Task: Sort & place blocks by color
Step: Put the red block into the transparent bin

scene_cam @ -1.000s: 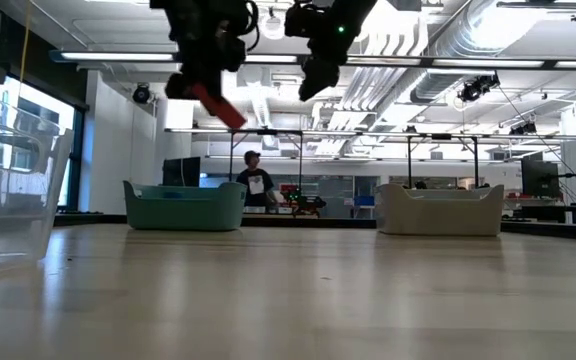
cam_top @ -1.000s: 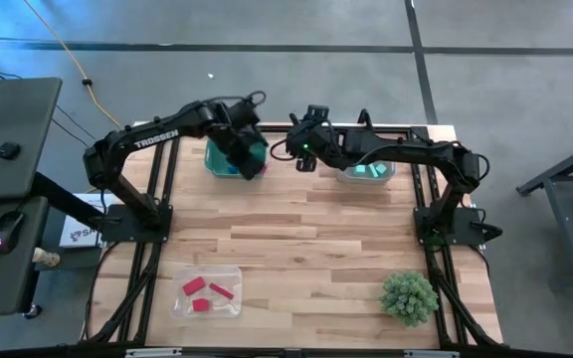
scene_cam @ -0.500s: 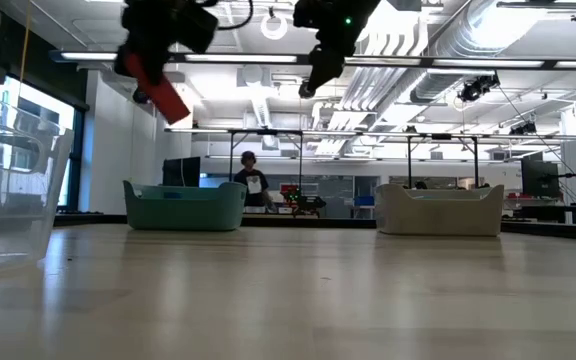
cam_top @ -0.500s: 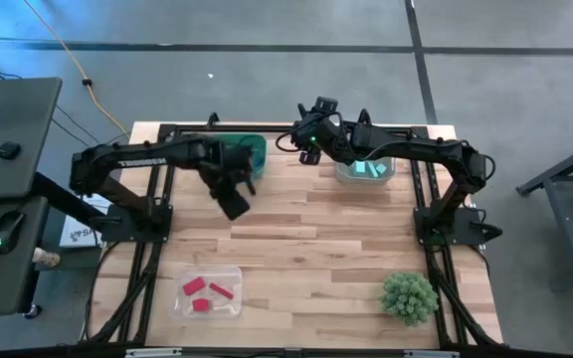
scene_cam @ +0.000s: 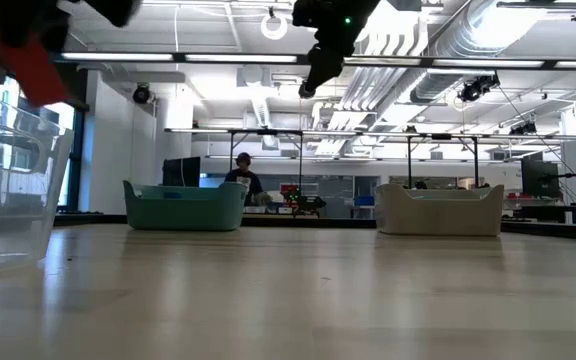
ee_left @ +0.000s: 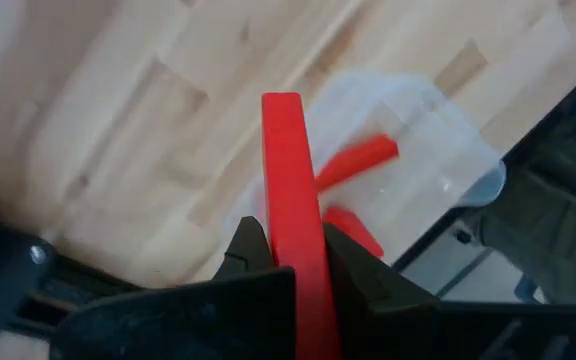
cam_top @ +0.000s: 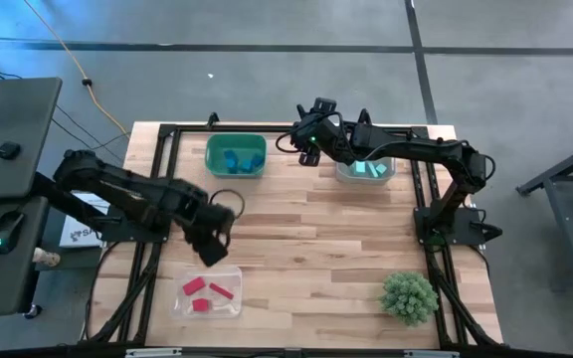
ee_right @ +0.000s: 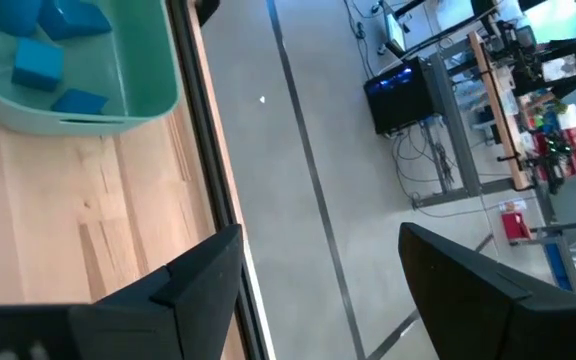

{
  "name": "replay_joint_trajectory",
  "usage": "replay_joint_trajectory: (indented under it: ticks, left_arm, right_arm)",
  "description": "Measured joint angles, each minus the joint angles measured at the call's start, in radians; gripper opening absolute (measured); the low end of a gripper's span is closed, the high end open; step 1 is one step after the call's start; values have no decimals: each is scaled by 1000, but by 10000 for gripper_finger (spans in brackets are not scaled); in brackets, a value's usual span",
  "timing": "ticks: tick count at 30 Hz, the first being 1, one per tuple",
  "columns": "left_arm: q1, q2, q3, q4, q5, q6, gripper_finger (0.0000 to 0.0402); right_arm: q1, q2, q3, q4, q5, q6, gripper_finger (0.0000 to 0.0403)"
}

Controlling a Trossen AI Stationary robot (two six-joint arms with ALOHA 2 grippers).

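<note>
- A long, flat red bar block [ee_left: 293, 230] is clamped in the left gripper [ee_left: 286, 255]; in the left wrist view its long axis is seen running straight out from between the two dark fingers.
- In the high view the left gripper [cam_top: 210, 244] is seen over the light wooden plank tabletop [cam_top: 306, 239], just beyond the clear plastic tray [cam_top: 207, 293] near the front-left corner; the bar itself is hidden there by the gripper.
- Three smooth red blocks [cam_top: 205, 291] are seen lying in that tray; through the wrist camera only two of them [ee_left: 353, 165] are made out behind the held bar.
- In the low view the held bar shows only as a red blur [scene_cam: 30, 60] at the upper left, above the tray's clear wall [scene_cam: 13, 180].
- The right gripper [cam_top: 311, 151] is held part open and empty above the far edge, between the teal round-cornered bin [cam_top: 235, 156] and the pale clear bin [cam_top: 366, 169].
- Blue blocks [ee_right: 53, 50] in the teal bin are picked out by the right wrist view; light teal blocks [cam_top: 368, 169] lie in the pale bin.
- A spiky green plant-like ball [cam_top: 409, 296] sits near the front-right corner.
</note>
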Motion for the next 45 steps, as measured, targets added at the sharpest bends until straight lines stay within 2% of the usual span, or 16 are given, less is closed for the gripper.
replay_joint_trajectory:
  ticks: [4, 11, 19, 26, 30, 37, 45]
  left_arm:
    - [-115, 2, -1, 23, -1, -117, 0]
    - [-284, 40, -1, 158, -49, -338, 0]
    - [-379, 138, -1, 238, -53, -456, 0]
    - [-396, 215, -1, 279, -50, -460, 0]
    - [-394, 253, -6, 348, -50, -446, 0]
    - [-390, 328, -8, 358, -41, -386, 0]
    - [-379, 388, -8, 365, 25, -330, 0]
  right_arm:
    - [0, 0, 0, 11, -19, 0, 259]
    - [3, 0, 0, 24, -34, 0, 259]
    - [3, 0, 0, 22, -38, 2, 259]
    - [3, 0, -1, 21, -124, 120, 259]
    - [5, 0, -1, 21, -122, 131, 259]
    - [6, 0, -1, 14, -119, 131, 259]
    - [6, 0, -1, 14, -119, 130, 259]
